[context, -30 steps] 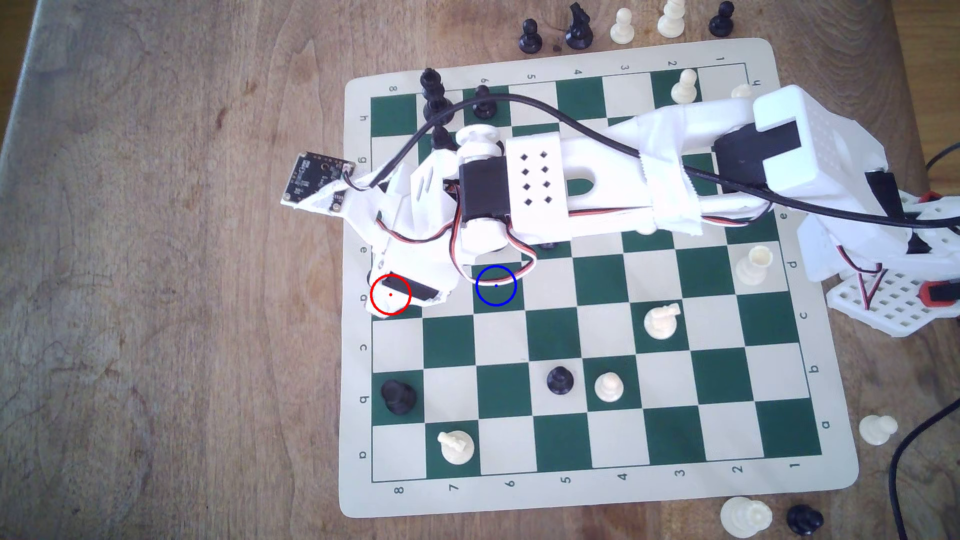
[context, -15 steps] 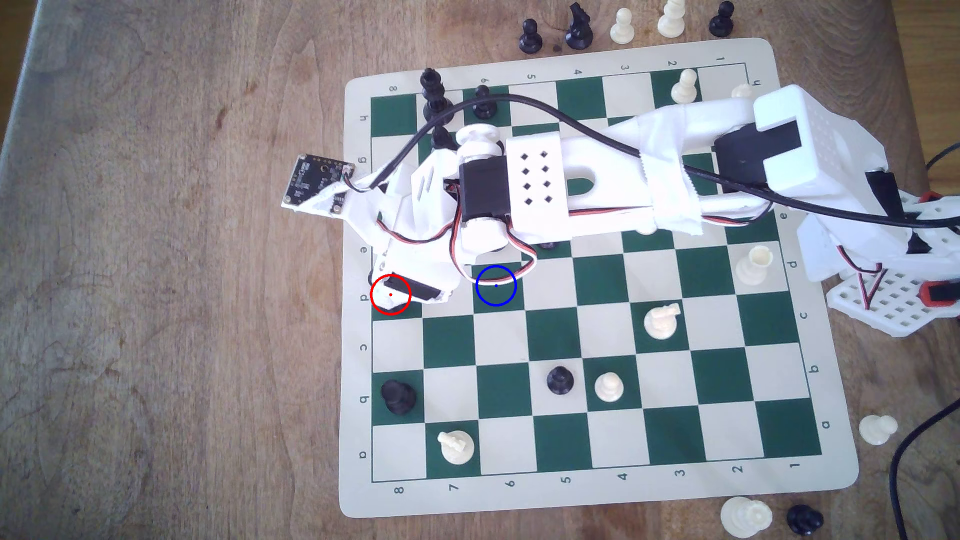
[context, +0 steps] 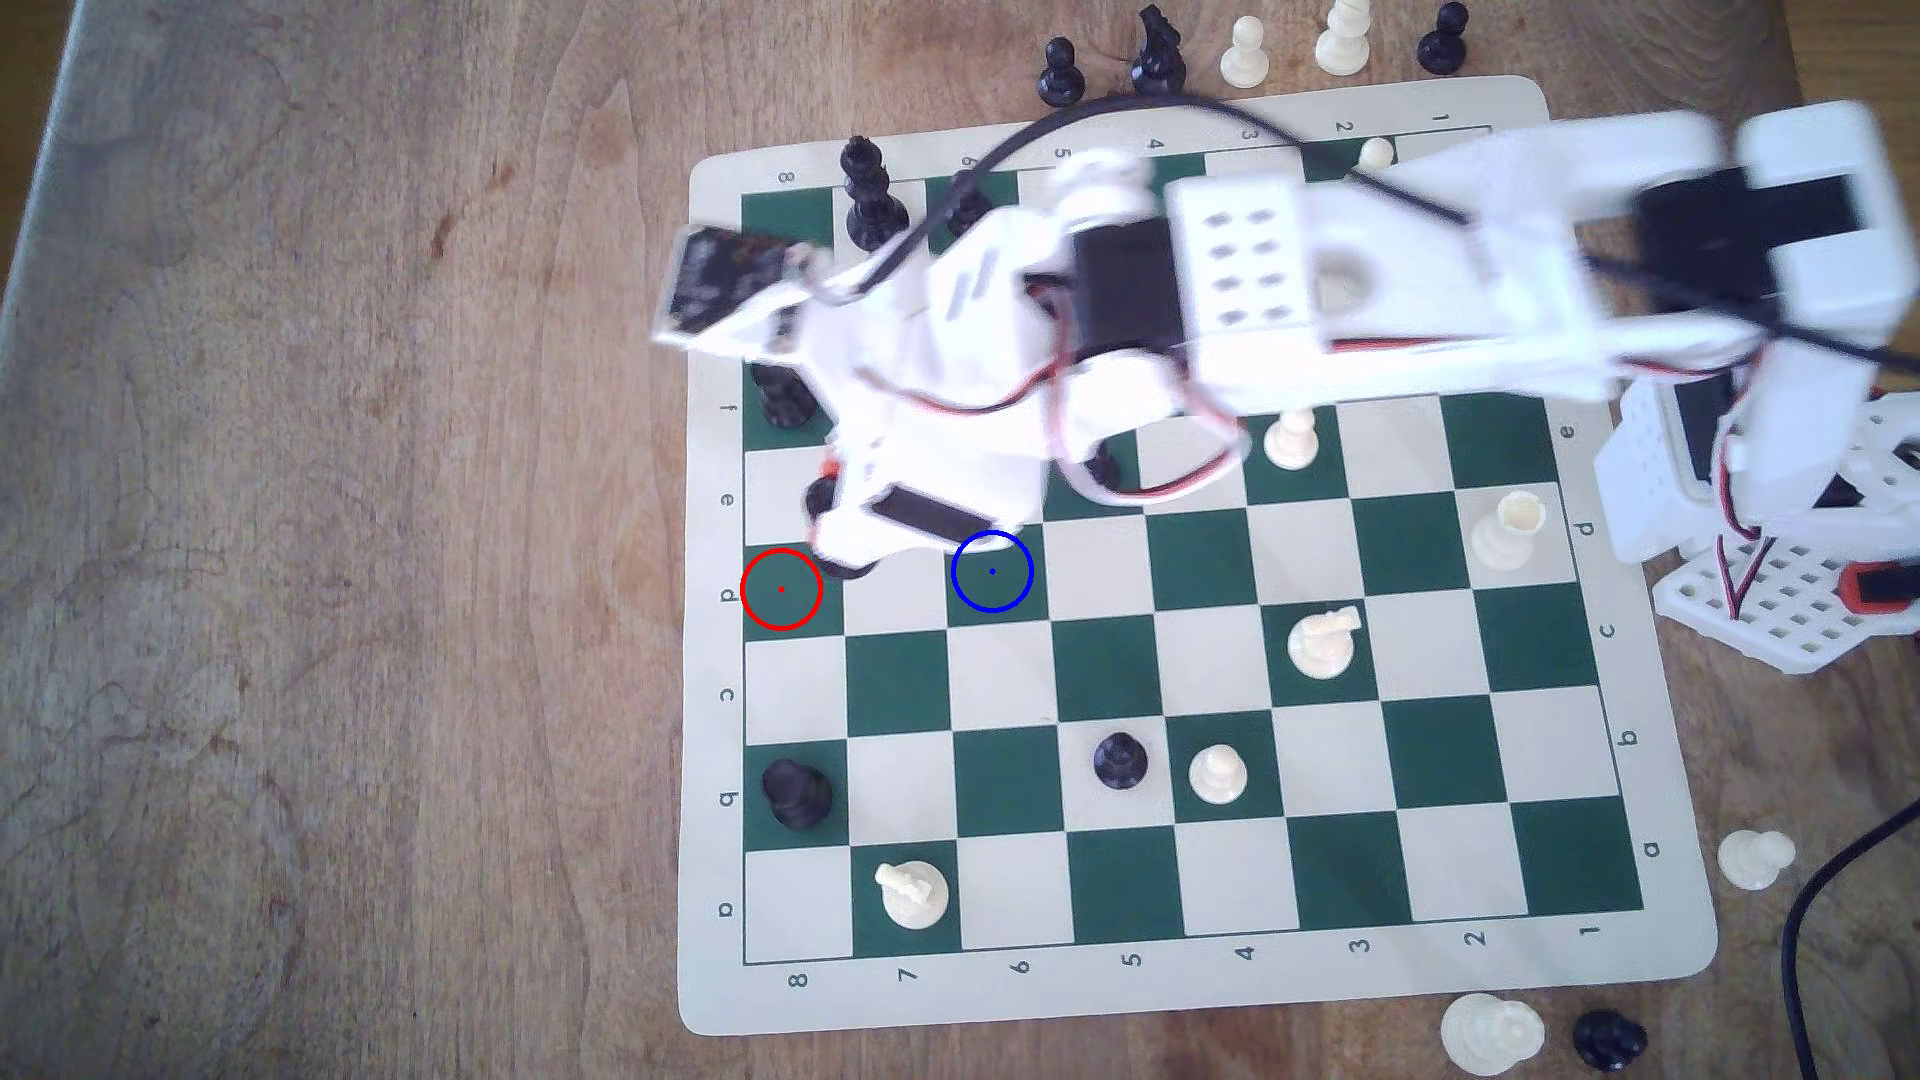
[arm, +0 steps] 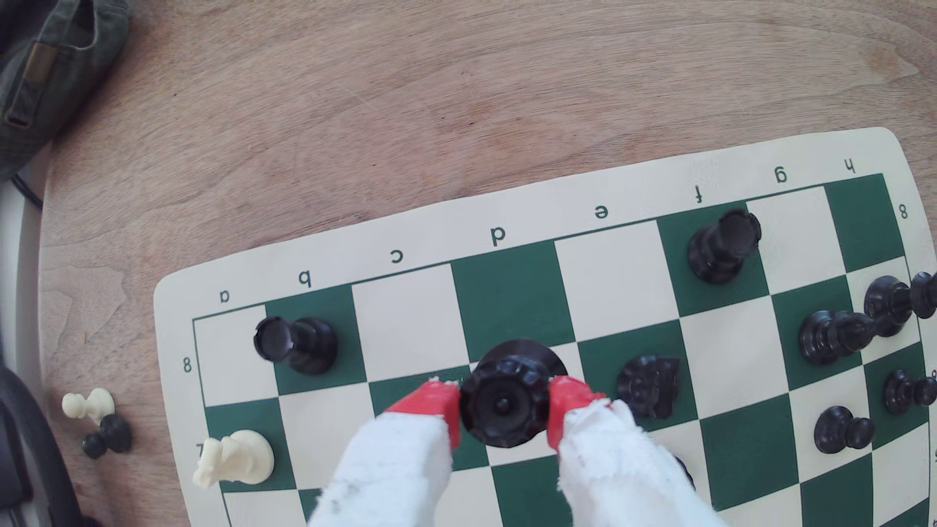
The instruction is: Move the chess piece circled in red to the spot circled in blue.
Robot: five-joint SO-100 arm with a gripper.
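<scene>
Whereas a second ago the arm covered the red-ringed square (context: 781,589), that square now lies bare, and the blurred arm has swung toward the exterior view's right and top. The claw (arm: 504,405) is closed on the chess piece (arm: 504,403), its red fingertips (arm: 431,405) pressing the notched crown, between the red ring and the blue-ringed spot (context: 991,570). Around the board (context: 1621,976), the wooden table (context: 364,519) carries spare pieces.

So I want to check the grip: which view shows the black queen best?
The wrist view: the black queen is seen from above, its notched crown pinched between the claw's red fingertips. In the exterior view the blurred arm covers most of it, leaving a dark sliver beside the red-ringed square.
</scene>
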